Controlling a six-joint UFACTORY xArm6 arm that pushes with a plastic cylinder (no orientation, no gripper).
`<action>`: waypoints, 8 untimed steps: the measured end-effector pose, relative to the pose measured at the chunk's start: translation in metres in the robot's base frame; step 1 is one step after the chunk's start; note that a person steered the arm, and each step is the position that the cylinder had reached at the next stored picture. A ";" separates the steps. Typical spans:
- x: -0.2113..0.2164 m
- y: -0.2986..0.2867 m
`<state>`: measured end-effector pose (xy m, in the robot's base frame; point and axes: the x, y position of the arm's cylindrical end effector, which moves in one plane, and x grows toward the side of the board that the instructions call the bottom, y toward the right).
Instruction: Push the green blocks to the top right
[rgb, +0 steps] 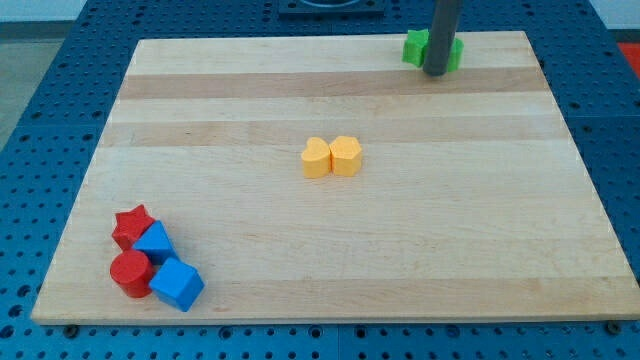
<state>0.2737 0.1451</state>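
Where the wooden board (330, 240) comes nearest the view's bottom, at its left corner, 4 blocks sit bunched together: a blue cube (178, 284) lowest, a red cylinder (129, 273) touching it on the view's left, a second blue block (155, 243) just above those 2, and a red star (131, 223) at the top of the cluster. All 4 press against one another.

Farther up, near the middle of the board, 2 yellow blocks stand side by side and touching: a yellow heart-like block (316, 158) on the view's left and a yellow block (346, 155) on the view's right, its shape harder to make out.

Farthest off, at the board's top edge toward the right corner, lies a green block (415, 46), with a second sliver of green (457, 52) showing on the other side of the rod (442, 25). These are 2 different blocks, though the rod covers the middle. My tip (436, 73) rests on the board directly in front of the green, touching or nearly so. I have no jaws, only the plain rod, so nothing is gripped.
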 end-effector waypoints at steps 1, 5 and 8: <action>0.000 -0.007; -0.012 -0.081; -0.047 -0.047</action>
<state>0.2272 0.0978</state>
